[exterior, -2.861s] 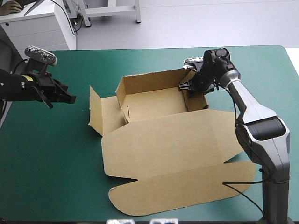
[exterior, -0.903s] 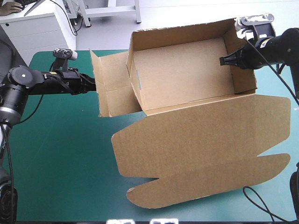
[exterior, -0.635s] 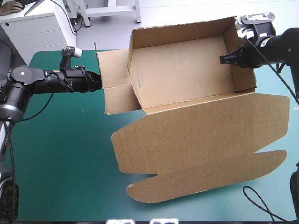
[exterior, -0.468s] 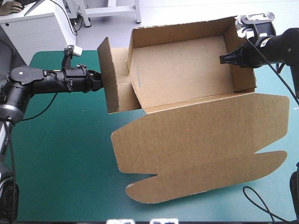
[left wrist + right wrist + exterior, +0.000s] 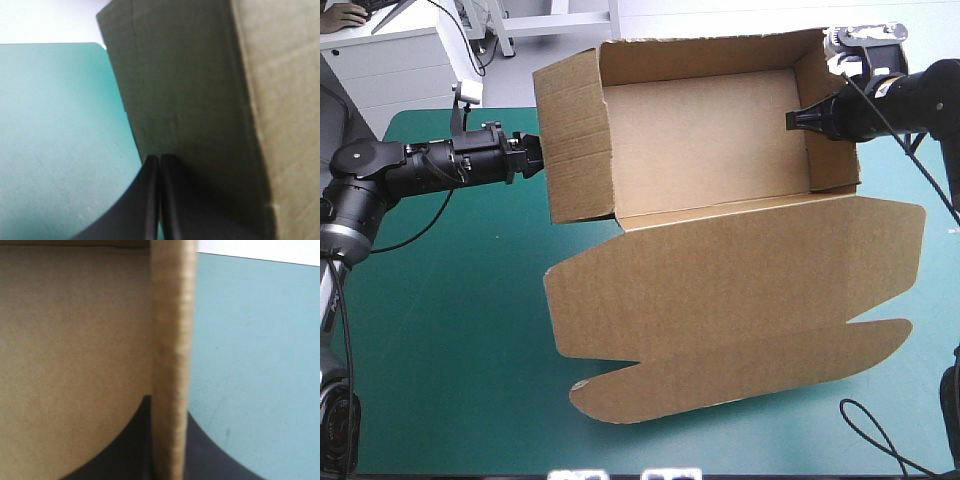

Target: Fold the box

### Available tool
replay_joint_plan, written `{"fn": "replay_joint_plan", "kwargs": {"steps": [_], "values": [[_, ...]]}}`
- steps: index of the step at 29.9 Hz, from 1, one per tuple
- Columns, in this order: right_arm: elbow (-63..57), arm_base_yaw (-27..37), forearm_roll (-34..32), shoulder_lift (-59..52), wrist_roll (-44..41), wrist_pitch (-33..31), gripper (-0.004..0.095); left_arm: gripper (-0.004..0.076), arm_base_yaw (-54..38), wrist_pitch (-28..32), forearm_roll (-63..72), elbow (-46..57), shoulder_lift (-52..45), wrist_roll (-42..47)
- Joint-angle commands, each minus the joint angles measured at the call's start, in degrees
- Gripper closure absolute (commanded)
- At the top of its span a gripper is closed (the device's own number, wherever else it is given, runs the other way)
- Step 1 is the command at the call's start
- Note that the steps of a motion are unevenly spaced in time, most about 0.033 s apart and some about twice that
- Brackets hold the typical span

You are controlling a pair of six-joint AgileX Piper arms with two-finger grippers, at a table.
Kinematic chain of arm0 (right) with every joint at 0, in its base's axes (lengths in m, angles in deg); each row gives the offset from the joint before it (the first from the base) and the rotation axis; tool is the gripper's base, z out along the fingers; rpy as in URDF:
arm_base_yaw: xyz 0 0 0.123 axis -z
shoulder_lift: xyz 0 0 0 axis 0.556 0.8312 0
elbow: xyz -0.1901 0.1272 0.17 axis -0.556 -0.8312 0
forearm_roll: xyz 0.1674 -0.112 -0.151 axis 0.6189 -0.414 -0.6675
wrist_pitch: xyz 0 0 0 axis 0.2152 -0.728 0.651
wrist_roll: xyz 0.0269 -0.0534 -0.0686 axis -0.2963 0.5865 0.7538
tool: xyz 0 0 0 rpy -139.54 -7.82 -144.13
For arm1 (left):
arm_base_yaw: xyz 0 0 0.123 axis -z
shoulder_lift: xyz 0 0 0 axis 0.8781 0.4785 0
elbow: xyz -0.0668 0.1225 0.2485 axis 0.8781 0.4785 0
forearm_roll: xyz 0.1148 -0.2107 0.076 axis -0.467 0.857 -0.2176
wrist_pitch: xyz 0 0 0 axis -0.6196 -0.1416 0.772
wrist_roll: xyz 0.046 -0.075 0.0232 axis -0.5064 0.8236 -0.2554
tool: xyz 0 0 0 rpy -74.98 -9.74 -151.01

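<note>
**Box raised, lid open.** The brown cardboard box (image 5: 710, 130) is held tilted in the air over the far half of the teal-green table cover (image 5: 440, 330). The right gripper (image 5: 792, 120) is clamped on the right side wall (the board stands between its black fingers in the wrist view). The left gripper (image 5: 535, 156), closed on nothing, sets its pointed tip against the outer face of the upright left wall (image 5: 575, 140). The tray walls appear raised; the broad flat lid (image 5: 730, 290) hangs open, and securing the left wall probably remains
</note>
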Motion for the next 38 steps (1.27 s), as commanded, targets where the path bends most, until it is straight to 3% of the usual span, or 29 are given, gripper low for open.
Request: {"fn": "replay_joint_plan", "kwargs": {"steps": [1,5,12,15,21,28,34,38], "values": [[1.4,0.3,2.4,-1.4,-0.6,3.3,0.0925,0.0727,1.9,-4.3,7.9,-1.3,-2.0,-0.6],[1.4,0.3,2.2,-1.0,-0.6,3.3,0.0925,0.0643,5.3,-4.3,8.0,-1.6,-2.0,-1.8],[1.4,0.3,2.0,-1.0,-0.6,3.3,0.0925,0.0289,6.8,-4.1,9.5,-3.5,-2.0,-3.8],[1.4,0.3,1.9,-1.0,-0.6,3.3,0.0925,0.0205,6.8,-4.1,9.3,-4.5,-1.9,-3.9],[1.4,-0.7,1.0,-1.0,-1.5,4.6,0.092,0.0204,6.8,-1.7,8.7,-5.0,-1.9,-2.9],[1.4,-6.8,-7.8,-1.0,-7.6,8.9,0.092,0.0204,8.2,5.9,-0.6,-7.5,-1.9,1.9],[1.4,-8.9,-8.6,-0.5,-9.7,10.7,0.092,0.0215,13.4,15.3,-25.3,-15.2,-1.9,16.6],[1.4,-8.9,-8.0,0.3,-11.1,11.1,0.092,0.0218,18.2,17.7,-45.3,-20.7,-1.7,28.7]]}}
